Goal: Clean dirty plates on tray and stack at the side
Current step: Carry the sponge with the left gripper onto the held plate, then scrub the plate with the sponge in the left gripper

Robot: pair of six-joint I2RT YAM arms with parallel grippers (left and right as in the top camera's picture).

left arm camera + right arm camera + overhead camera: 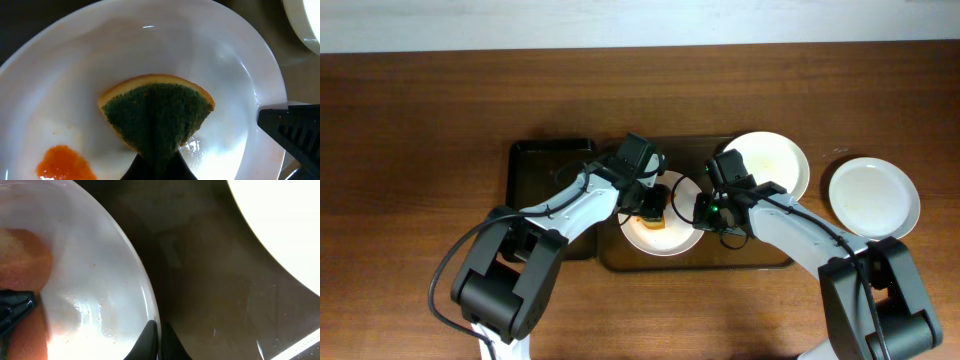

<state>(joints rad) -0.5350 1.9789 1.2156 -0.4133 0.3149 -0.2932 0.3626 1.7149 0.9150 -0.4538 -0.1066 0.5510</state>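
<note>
I have the left jaws clenched on the sponge; I press it on the dirty plate so its yellow side can rub the sauce off. The right jaws are pinched shut on that plate's rim at its right side, so the plate does not slide while I scrub. The dirty plate sits inside the brown tray, left of the middle. A second plate lies at the tray's far right corner; I cannot tell if it rests in the tray or on its edge. The third plate lies on the table to the right, apart from the tray; I think that is the spot for the clean stack. A smaller black tray lies just beside the brown one on the left.

The dirty plate is round, white and shiny wet; a blob of orange-red sauce sits near its edge, beside the sponge but not under it; so I judge this plate is not clean yet. The other two look mostly white from above.
</note>
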